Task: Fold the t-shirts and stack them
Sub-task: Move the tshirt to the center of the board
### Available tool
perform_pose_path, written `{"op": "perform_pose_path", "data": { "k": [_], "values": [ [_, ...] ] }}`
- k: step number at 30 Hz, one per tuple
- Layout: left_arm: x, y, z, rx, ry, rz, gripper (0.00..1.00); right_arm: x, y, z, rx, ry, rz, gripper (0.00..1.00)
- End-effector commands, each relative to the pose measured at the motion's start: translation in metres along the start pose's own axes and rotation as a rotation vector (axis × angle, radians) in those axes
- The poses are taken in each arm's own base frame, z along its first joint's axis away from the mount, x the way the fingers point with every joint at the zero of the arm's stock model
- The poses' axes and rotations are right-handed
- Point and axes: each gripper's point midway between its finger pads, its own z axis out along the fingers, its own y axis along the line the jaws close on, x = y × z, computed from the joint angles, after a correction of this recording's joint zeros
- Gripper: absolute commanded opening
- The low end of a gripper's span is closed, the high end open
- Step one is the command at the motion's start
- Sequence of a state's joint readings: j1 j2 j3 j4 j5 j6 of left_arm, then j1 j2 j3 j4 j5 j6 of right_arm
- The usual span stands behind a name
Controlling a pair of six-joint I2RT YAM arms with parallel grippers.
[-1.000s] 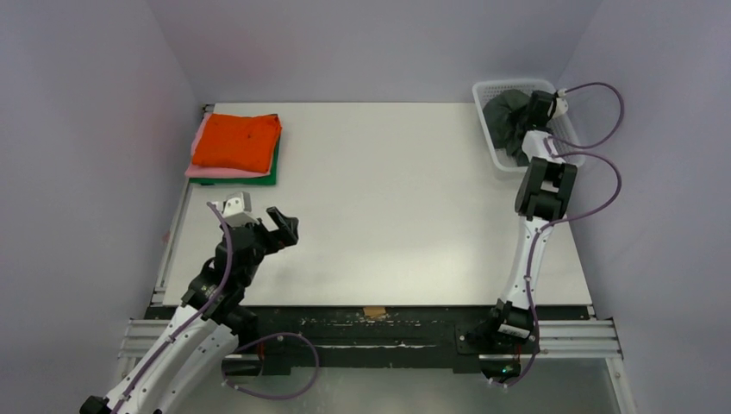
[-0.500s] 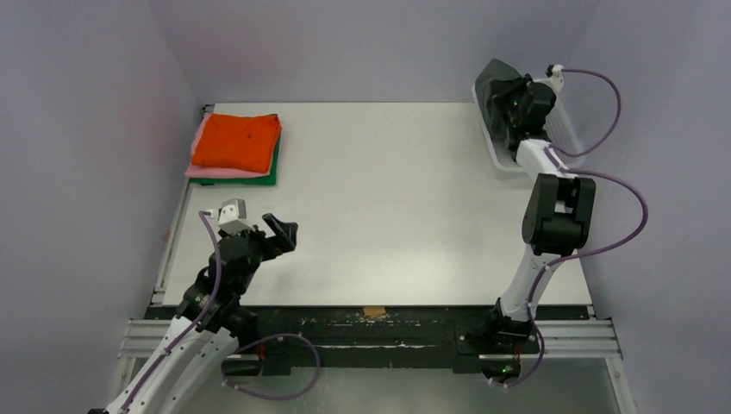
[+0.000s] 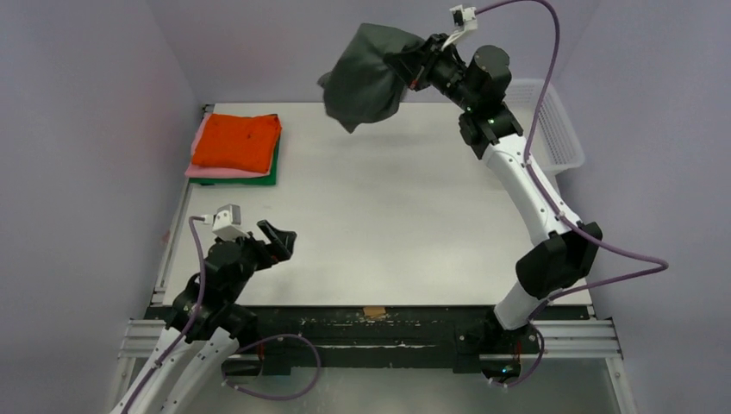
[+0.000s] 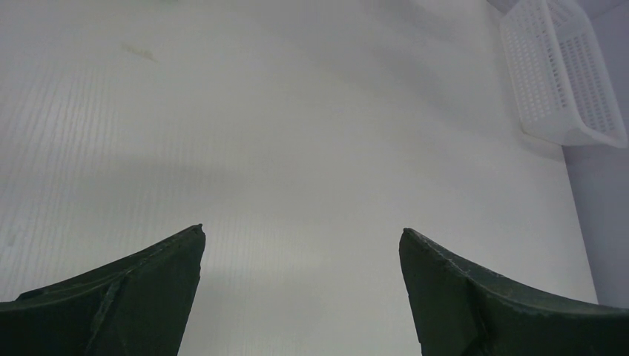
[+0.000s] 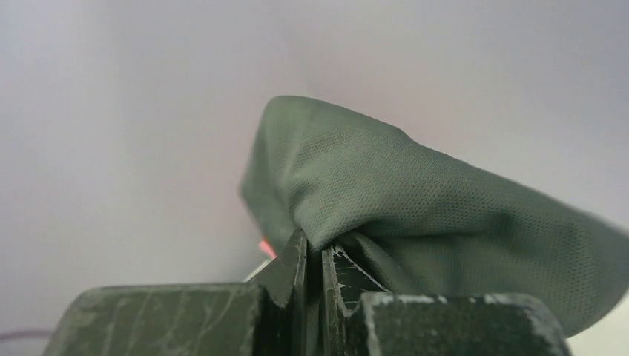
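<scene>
Two arms: the right arm is raised with the load, the left arm is held low.
The right arm reaches up and across with its elbow bent. The right gripper (image 5: 315, 256) has its fingers pinched together on a bunched fold of the dark grey t-shirt (image 3: 366, 76), which hangs beyond and below the fingertips, off the table (image 3: 388, 216). The left arm is folded near its base. The left gripper (image 4: 300, 233) has its fingers spread, with nothing between them. The folded orange, pink and green t-shirts (image 3: 237, 142) lie ahead of it to its left.
</scene>
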State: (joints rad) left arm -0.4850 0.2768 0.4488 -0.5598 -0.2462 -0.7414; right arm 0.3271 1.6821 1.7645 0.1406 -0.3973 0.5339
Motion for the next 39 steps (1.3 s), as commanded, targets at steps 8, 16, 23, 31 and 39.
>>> {"op": "perform_pose_path", "data": {
  "k": [8, 16, 23, 31, 39],
  "values": [
    [-0.005, 0.037, -0.044, -0.208, 0.008, -0.132, 1.0, 0.217, -0.132, -0.156, 0.614, 0.538, 0.035, 0.48],
    [0.018, 0.038, -0.025, -0.24, 0.099, -0.14, 1.0, 0.23, -0.154, -0.234, 0.922, 0.564, -0.029, 0.99],
    [0.04, 0.03, 0.009, -0.255, 0.219, -0.097, 1.0, 0.273, -0.102, -0.255, 0.792, 0.591, 0.036, 0.98],
    [0.062, 0.037, 0.059, -0.3, 0.341, -0.142, 0.99, 0.296, -0.105, -0.288, 0.876, 0.635, 0.062, 0.98],
    [0.103, 0.046, 0.085, -0.287, 0.537, -0.229, 0.82, 0.298, -0.129, -0.284, 0.986, 0.594, 0.067, 0.99]
  ]
}}
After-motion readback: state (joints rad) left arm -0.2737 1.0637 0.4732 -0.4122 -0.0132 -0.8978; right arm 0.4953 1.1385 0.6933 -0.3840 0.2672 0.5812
